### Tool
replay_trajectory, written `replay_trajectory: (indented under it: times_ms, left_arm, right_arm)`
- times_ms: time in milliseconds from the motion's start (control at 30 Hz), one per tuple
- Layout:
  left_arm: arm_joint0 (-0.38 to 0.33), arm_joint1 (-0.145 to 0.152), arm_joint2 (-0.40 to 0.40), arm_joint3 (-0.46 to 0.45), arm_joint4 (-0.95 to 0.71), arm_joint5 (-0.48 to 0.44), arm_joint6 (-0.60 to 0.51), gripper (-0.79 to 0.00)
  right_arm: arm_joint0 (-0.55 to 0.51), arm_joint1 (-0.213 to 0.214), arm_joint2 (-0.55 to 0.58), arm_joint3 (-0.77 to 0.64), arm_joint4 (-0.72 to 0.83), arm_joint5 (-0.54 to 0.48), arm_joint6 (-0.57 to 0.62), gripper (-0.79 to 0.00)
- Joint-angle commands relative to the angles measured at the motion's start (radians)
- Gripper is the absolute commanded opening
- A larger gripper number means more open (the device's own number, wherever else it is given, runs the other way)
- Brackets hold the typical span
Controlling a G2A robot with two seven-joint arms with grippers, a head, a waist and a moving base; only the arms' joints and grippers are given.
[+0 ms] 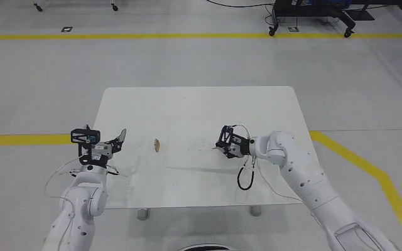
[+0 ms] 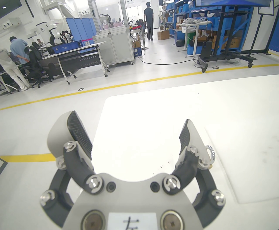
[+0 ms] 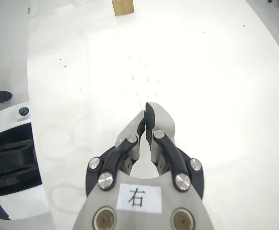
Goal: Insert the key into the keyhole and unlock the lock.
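The lock [image 1: 156, 144] is a small brass padlock lying on the white tabletop [image 1: 251, 106], between the two claws and nearer the left one. From the right wrist it shows as a plain squarish brass block [image 3: 123, 7], and from the left wrist its silvery shackle peeks out just behind one finger. The left claw [image 1: 119, 138] hangs wide open over the tabletop's left edge. The right claw [image 1: 220, 143] sits low near the middle with its ribbed pads pressed together, and I cannot tell whether they pinch anything.
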Motion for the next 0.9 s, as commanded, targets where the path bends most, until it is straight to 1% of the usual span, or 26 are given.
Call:
replay_trajectory:
  times_ms: [0,100,200,267,367,467,500,667,767,867]
  left_arm:
    - [0.0,0.0,0.0,0.0,0.0,0.0,0.0,0.0]
    - [0.0,0.0,0.0,0.0,0.0,0.0,0.0,0.0]
    - [0.0,0.0,0.0,0.0,0.0,0.0,0.0,0.0]
    - [0.0,0.0,0.0,0.0,0.0,0.0,0.0,0.0]
    - [0.0,0.0,0.0,0.0,0.0,0.0,0.0,0.0]
    - [0.0,0.0,0.0,0.0,0.0,0.0,0.0,0.0]
    - [0.0,0.0,0.0,0.0,0.0,0.0,0.0,0.0]
    - [0.0,0.0,0.0,0.0,0.0,0.0,0.0,0.0]
    - [0.0,0.0,0.0,0.0,0.0,0.0,0.0,0.0]
    - [0.0,0.0,0.0,0.0,0.0,0.0,0.0,0.0]
  right_arm:
    - [-0.037,0.011,0.044,-0.028,0.015,-0.012,-0.064,-0.785]
    - [-0.087,0.025,0.107,-0.055,0.033,-0.026,-0.152,-0.785]
    - [-0.127,0.036,0.149,-0.074,0.04,-0.038,-0.214,-0.785]
    - [-0.141,0.04,0.164,-0.081,0.03,-0.037,-0.219,-0.785]
    - [-0.144,0.044,0.165,-0.1,0.007,-0.026,-0.187,-0.785]
    - [-0.131,0.046,0.142,-0.122,-0.034,-0.019,-0.104,-0.785]
    - [-0.119,0.045,0.124,-0.129,-0.055,-0.009,-0.052,-0.785]
    - [-0.066,0.035,0.038,-0.139,-0.103,0.032,0.123,-0.785]
    - [-0.037,0.028,-0.01,-0.138,-0.109,0.046,0.205,-0.785]
    - [-0.021,0.022,-0.034,-0.137,-0.095,0.067,0.235,-0.785]
